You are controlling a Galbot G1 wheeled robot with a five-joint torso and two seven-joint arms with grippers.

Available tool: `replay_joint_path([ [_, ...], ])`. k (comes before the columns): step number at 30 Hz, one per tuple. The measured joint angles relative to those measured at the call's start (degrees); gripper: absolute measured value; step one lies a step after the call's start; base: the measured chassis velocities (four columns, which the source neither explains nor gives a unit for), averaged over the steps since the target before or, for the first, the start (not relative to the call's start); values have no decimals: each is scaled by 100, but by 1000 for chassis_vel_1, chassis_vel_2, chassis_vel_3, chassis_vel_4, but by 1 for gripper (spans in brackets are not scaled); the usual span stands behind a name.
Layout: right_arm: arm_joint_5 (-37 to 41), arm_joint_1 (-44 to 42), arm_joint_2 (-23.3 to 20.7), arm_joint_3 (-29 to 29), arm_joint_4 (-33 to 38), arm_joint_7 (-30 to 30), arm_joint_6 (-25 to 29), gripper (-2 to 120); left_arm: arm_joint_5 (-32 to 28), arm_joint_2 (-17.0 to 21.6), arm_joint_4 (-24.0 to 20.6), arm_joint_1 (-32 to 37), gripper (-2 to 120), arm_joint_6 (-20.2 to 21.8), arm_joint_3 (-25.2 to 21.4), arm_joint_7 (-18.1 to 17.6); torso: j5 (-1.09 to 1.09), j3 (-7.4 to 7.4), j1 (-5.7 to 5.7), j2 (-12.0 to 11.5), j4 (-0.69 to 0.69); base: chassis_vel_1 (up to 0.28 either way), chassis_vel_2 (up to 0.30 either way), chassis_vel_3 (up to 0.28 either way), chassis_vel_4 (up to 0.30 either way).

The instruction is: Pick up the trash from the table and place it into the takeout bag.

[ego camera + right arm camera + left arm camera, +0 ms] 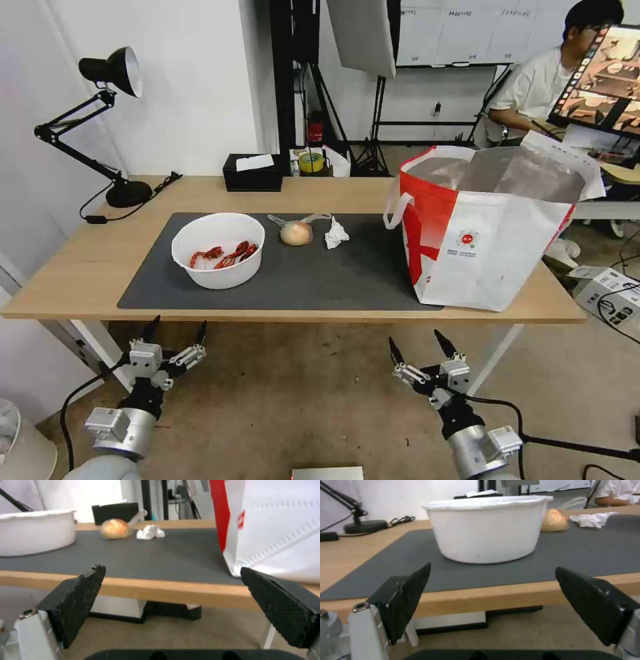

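Both grippers, left (177, 329) and right (417, 342), are spread in front of the table (80, 267); head view reveals crayfish shells (223, 255) in the bowl (218, 250).

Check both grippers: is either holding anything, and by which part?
Nothing is held. The left gripper and right gripper are open in front of the table edge.

The surface (93, 260) is light matt wood under a dull dark grey mat (320, 280). The bag (487, 260) looks smooth outside, with silvery foil lining. Each tool's pads (283, 605) are rough, textured black.
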Motion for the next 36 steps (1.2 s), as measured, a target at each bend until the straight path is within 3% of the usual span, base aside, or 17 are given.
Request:
replay_joint_path([
  [4, 127, 219, -296, -106, 177, 29, -171, 100, -16, 36, 5, -45, 100, 0, 23, -8, 2, 0, 0, 0, 1, 0, 0, 0, 0],
  [11, 1098, 1522, -1294, -438, 259, -174, -600, 100, -47, 82, -12, -51, 100, -2, -27, -21, 1, 1, 1, 0, 2, 0, 0, 0, 0],
  [17, 1574, 2319, -1601, -826, 80, -231, -860, 100, -49, 75, -21, -48, 100, -2, -43, -22, 1, 1, 1, 0, 2, 0, 0, 0, 0],
  [19, 1752, 2913, -1668, -1198, -120, -183, -1012, 100, -49, 62, -26, -47, 100, -2, -57, -22, 1, 1, 1, 0, 0, 0, 0, 0, 0],
  [25, 2034, 4372, -1553, -2229, -628, 259, -1481, 100, -58, 54, -42, -16, 100, -4, -145, -26, 0, 1, 1, 0, 3, 0, 0, 0, 0],
  [27, 2274, 5023, -1352, -2821, -934, 719, -1800, 100, -65, 42, -42, -1, 100, -4, -193, -41, 0, 1, 1, 0, 2, 0, 0, 0, 0],
  [29, 2318, 5148, -1306, -2924, -997, 799, -1848, 100, -66, 38, -42, 4, 100, -4, -198, -40, 1, 1, 1, 0, 2, 0, 0, 0, 0],
  [30, 2415, 5605, -1108, -3290, -1280, 1071, -2011, 100, -66, 22, -42, 34, 100, -4, -215, -34, 1, 1, 1, 0, 2, 0, 0, 0, 0],
  [33, 2481, 6033, -929, -3546, -1532, 1345, -2171, 100, -66, 10, -42, 56, 100, -4, -225, -31, 0, 1, 1, 0, 3, 0, 0, 0, 0],
  [36, 2862, 6717, -567, -3901, -1988, 2076, -2611, 100, -65, 15, -34, 55, 100, -4, -241, -26, 0, 1, 1, 0, 2, 0, 0, 0, 0],
])
